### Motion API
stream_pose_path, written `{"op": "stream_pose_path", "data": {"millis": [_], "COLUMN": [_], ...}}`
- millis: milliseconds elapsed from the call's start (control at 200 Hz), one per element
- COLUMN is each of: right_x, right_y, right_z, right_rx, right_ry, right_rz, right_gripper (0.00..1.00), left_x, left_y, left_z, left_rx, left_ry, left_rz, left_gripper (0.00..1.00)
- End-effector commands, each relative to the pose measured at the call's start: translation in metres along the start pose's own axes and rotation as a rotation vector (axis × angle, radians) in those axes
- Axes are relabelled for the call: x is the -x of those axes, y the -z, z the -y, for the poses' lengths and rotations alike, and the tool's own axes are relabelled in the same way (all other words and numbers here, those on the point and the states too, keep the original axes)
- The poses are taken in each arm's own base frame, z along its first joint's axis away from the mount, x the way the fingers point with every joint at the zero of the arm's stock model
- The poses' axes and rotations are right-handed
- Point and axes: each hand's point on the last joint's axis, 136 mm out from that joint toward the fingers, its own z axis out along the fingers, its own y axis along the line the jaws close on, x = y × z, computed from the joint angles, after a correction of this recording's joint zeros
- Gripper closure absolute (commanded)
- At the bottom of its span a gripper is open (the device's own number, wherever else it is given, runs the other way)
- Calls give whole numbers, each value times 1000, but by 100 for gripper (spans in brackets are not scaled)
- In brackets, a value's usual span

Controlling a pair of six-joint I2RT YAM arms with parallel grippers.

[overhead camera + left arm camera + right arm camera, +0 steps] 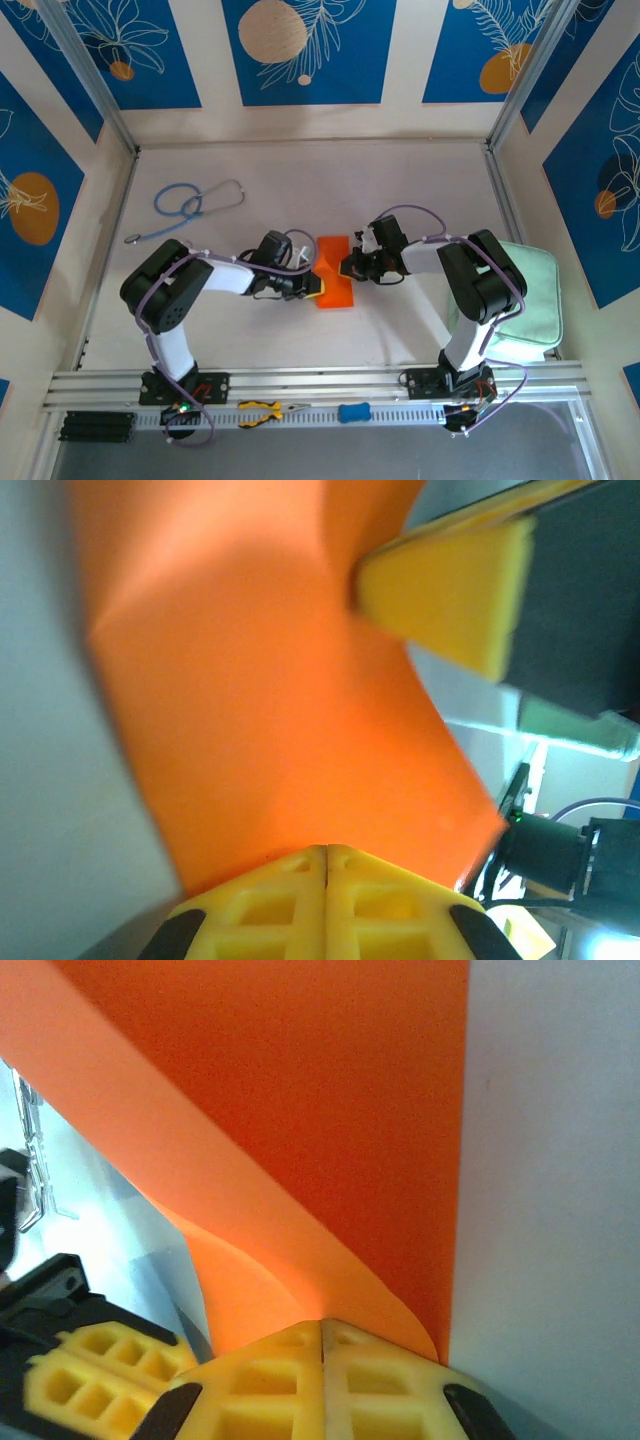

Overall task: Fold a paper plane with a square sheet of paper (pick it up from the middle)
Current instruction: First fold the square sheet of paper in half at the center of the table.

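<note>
The square sheet of paper (335,272) is bright orange and lies bent at the middle of the table, between the two arms. My left gripper (314,288) meets its left near edge and is shut; in the left wrist view the sheet (270,710) spreads out from the closed yellow fingertips (326,852). My right gripper (348,266) comes in from the right and is also shut. In the right wrist view the paper (300,1110) curls up out of its closed tips (322,1325). The right gripper's yellow finger (450,600) shows across the sheet in the left wrist view.
A blue-tubed stethoscope (190,205) lies at the back left. A pale green pad (525,295) sits at the right, by the right arm. Yellow-handled pliers (262,410) and a small blue object (353,412) rest on the near rail. Patterned walls enclose the table.
</note>
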Motion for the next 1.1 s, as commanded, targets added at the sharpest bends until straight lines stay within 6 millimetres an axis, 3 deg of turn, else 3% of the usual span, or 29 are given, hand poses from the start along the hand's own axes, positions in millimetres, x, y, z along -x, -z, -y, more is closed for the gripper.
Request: {"op": "stream_pose_path", "data": {"millis": [0,130,240,530,745,875,1095], "right_x": [-32,-32,-33,-34,-34,-34,-35], "right_y": [-3,-3,-2,-1,-1,-2,-3], "right_z": [65,64,65,64,63,64,65], "right_rx": [-220,-220,-222,-224,-222,-222,-223], "right_ry": [-131,-131,-131,-129,-127,-129,-128], "right_rz": [-64,-63,-63,-63,-64,-64,-70], "right_gripper": [100,100,100,100,100,100,100], "left_x": [-24,-38,-41,-6,1,-5,-30], "left_y": [-1,8,15,32,15,4,-4], "left_z": [-22,-37,-36,24,45,40,2], "left_rx": [61,130,152,37,-90,-88,14], "left_ry": [12,0,-22,-63,-39,-30,19], "left_rz": [-59,-84,-80,53,34,11,-67], "left_gripper": [100,100,100,100,100,100,100]}}
